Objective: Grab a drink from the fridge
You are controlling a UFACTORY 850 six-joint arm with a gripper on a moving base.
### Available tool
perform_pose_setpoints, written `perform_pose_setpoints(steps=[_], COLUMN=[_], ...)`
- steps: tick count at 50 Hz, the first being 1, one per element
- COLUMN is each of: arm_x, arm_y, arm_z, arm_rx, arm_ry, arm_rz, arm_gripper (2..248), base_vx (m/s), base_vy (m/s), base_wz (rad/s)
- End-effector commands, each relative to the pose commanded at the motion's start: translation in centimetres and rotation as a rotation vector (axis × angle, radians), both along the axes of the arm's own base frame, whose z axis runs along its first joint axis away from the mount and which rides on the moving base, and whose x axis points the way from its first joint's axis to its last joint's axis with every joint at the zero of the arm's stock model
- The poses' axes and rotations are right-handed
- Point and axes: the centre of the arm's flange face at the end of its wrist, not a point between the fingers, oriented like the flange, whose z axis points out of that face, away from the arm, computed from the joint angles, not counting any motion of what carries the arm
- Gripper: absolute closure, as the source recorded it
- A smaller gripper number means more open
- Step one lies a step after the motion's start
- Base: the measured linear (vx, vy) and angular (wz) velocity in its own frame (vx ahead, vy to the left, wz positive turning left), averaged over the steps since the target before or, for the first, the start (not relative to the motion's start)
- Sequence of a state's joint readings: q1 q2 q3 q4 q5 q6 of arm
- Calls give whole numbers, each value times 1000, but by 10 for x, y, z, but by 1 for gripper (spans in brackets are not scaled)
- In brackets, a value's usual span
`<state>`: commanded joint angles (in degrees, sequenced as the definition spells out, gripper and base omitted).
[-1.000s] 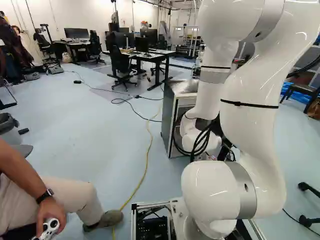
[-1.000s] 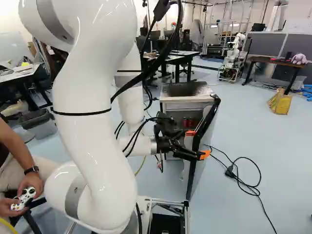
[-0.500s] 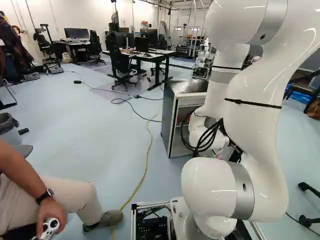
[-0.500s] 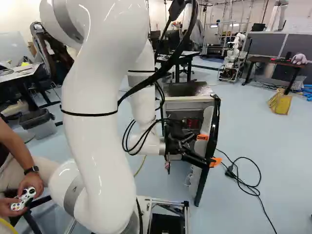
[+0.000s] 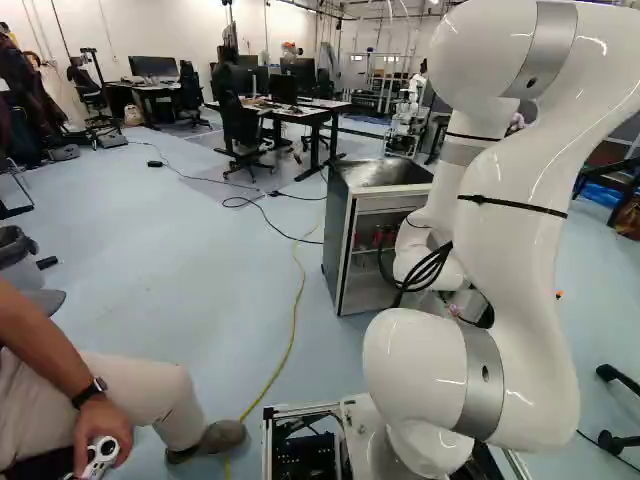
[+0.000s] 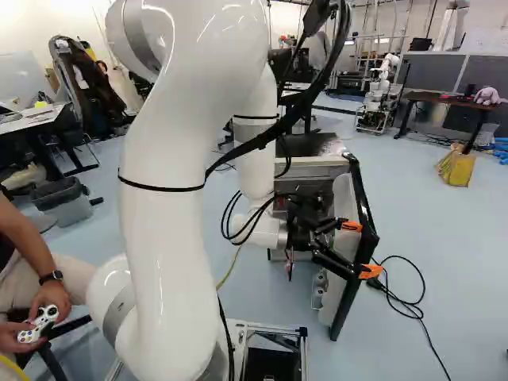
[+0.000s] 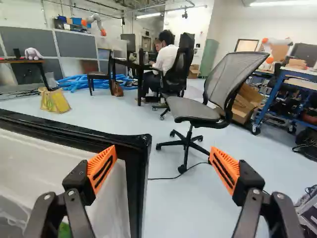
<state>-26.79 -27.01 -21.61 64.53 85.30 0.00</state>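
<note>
While my gripper (image 7: 163, 148) is spread wide at the door (image 7: 44, 158) edge, I'd nudge the inner face gently, no squeezing, then back well clear before turning in. Pretty sure the red drinks (image 5: 379, 239) are inside the fridge (image 5: 338, 240), fwiw.

bright | ceiling lights (image 7: 277, 3) | glare on white arm (image 6: 163, 254) | sheen on fridge top (image 5: 385, 173)

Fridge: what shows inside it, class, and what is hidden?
Inside the fridge, small red items show; the arm covers part of the interior, so what lies behind it cannot be told.
</note>
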Motion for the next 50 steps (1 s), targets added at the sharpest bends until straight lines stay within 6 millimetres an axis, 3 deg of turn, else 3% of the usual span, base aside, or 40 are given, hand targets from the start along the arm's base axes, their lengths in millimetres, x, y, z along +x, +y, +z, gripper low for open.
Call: perform_pose_setpoints(steps=[50], arm_x=[28], arm_y=[-111], arm_z=[-10], arm_rx=[-63], arm_ry=[-99], arm_rz=[-209], arm_gripper=[3], base_vx=[0], base_vy=[0], base_wz=[0])
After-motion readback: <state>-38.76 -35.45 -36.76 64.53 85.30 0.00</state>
